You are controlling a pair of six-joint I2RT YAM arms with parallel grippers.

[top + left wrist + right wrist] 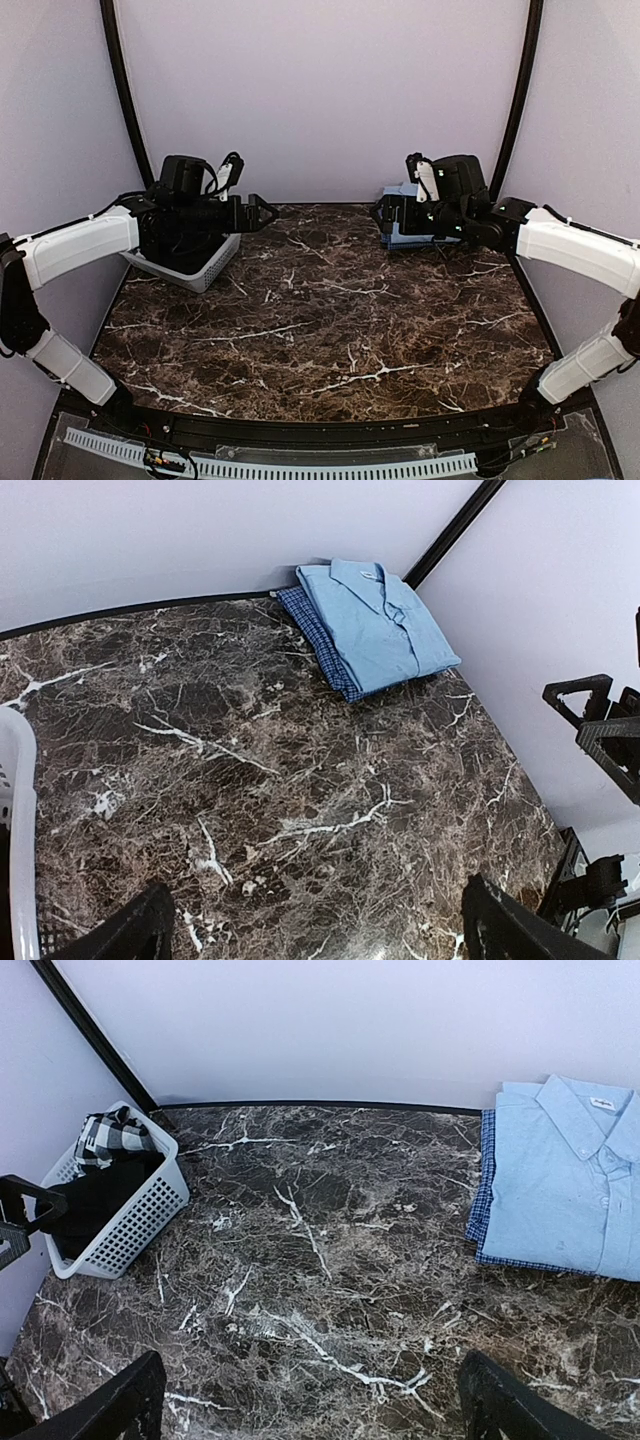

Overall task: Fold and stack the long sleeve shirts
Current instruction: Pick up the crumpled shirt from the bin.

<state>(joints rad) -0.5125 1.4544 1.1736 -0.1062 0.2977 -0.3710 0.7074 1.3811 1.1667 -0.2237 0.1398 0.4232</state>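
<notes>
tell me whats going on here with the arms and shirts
Neither arm is handling anything: the left gripper and right gripper hover open above the marble table. A folded light blue shirt lies on a blue checked shirt in the far right corner. The white basket at far left holds a black garment and a checked cloth.

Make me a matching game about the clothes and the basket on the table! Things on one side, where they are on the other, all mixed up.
Things:
1. light blue shirt
2. blue checked garment
3. white basket
4. black-and-white checked cloth

Places:
A. tucked inside the basket
B. top of the folded pile
C. bottom of the folded pile
D. holds dark clothes

Pairs: 1-B, 2-C, 3-D, 4-A
</notes>
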